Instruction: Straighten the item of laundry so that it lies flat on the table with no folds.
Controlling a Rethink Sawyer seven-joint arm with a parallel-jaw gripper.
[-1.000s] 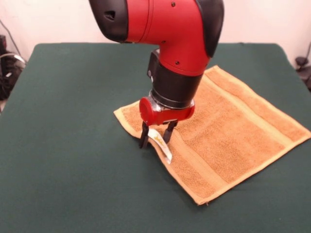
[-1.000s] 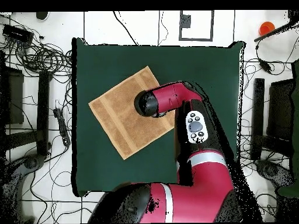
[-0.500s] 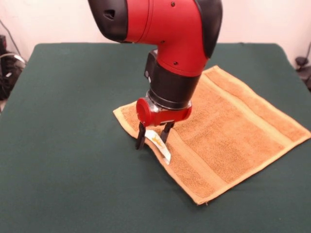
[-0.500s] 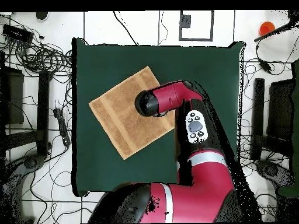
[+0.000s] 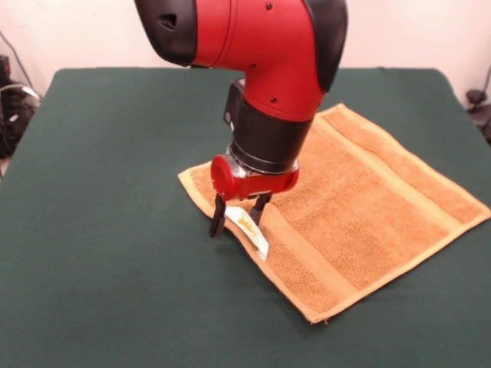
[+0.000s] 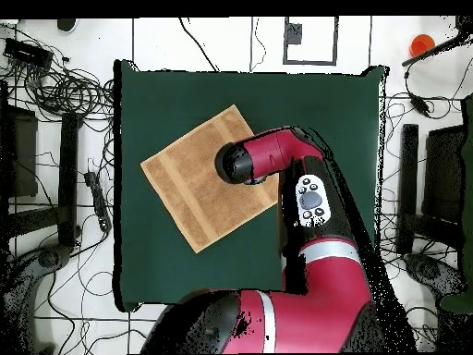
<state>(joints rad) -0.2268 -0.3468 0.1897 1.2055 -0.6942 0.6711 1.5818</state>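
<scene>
We see the large rectangular dark green felt-topped table [image 5: 100,253] [image 6: 323,120], and the red and black Sawyer arm [image 5: 261,69] [image 6: 277,157] reaching down over it. The roughly square golden-orange terry towel [image 5: 360,207] [image 6: 189,176] lies spread near the table's middle, turned diamond-wise to the table edges, its paler border bands running from the front view's upper middle toward its lower right. Our gripper [image 5: 236,215] stands at the towel's edge, its two dark fingers [image 5: 218,220] parted, straddling the small white label [image 5: 249,228], which sticks up off the hem. They do not pinch the label.
</scene>
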